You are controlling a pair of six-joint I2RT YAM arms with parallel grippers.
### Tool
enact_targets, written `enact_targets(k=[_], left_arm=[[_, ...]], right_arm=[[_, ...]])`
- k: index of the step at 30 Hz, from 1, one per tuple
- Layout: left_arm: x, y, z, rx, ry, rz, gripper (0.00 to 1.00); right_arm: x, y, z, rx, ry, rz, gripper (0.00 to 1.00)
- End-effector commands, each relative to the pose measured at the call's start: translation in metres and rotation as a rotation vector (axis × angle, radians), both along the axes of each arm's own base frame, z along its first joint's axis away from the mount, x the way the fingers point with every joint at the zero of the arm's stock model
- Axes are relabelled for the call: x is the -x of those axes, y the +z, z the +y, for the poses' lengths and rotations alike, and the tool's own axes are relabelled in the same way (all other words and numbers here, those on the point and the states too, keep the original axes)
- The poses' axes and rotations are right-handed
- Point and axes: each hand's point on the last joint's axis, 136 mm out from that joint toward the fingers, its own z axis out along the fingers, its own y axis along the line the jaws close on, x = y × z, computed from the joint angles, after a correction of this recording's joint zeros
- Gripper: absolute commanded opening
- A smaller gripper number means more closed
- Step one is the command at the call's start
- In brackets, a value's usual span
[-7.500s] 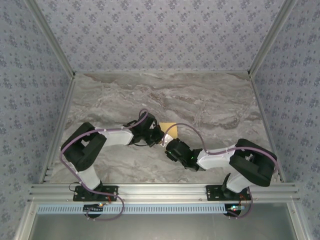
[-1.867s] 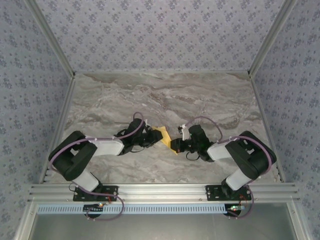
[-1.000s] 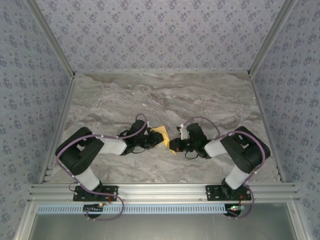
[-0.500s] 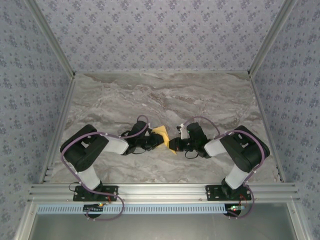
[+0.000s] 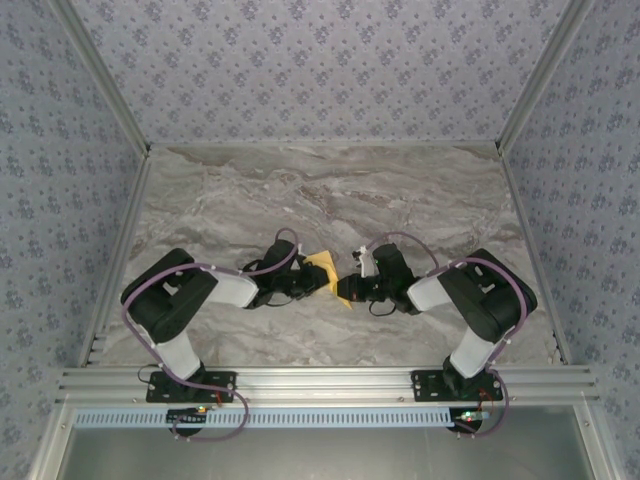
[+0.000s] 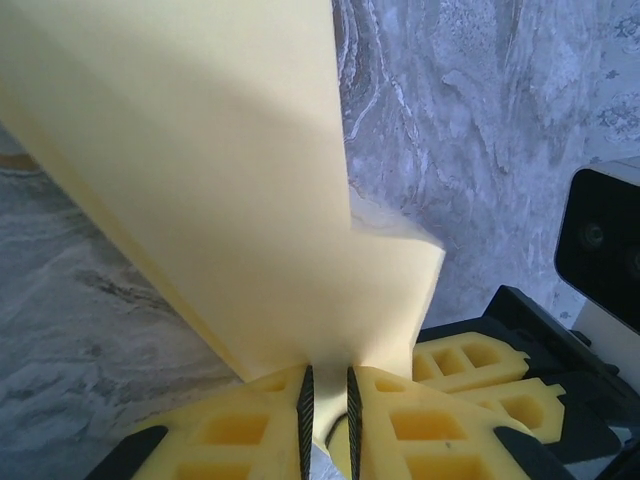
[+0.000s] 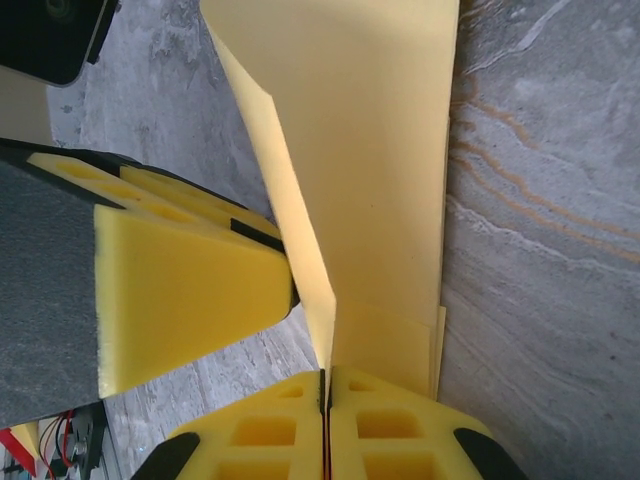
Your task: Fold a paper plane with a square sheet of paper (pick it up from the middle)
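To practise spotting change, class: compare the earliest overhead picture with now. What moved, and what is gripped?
The right arm swung outward, bringing the right end effector round to face the left end effector across the square sheet of paper. Only the right one now pinches the sheet. Over the last half second, nothing visibly changed.

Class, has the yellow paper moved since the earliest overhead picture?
Yes. The paper has shifted slightly toward the near rail.

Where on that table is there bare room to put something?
The far half of the table, toward the back wall, is bare; so is the near strip between the arm bases. Crowded: mid-table, where the left end effector and right end effector work on the yellow paper.
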Motion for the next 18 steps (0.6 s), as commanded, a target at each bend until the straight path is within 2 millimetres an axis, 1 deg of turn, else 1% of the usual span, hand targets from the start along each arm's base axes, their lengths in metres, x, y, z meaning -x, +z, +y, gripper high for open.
enact_targets(k=[1,6,10,13,16,18], left_arm=[[-0.006,0.006,-0.012,0.023,-0.031,-0.039,0.20],[-0.006,-0.001,-0.011,0.007,-0.028,-0.025,0.19],[-0.006,-0.005,-0.009,-0.009,-0.023,-0.020,0.19],[-0.005,-0.009,-0.006,-0.028,-0.019,-0.014,0.19],[-0.004,-0.015,-0.002,-0.059,-0.011,0.007,0.19],[-0.003,-0.017,-0.001,-0.067,-0.010,0.018,0.19]], right_arm=[[0.006,-0.023,-0.009,0.065,-0.023,0.085,0.07],[0.007,-0.024,-0.010,0.069,-0.025,0.096,0.09],[0.006,-0.023,-0.009,0.069,-0.025,0.104,0.12],[0.006,-0.021,-0.010,0.077,-0.017,0.109,0.17],[0.008,-0.016,-0.009,0.081,0.003,0.107,0.25],[0.011,-0.013,-0.009,0.081,0.014,0.110,0.29]])
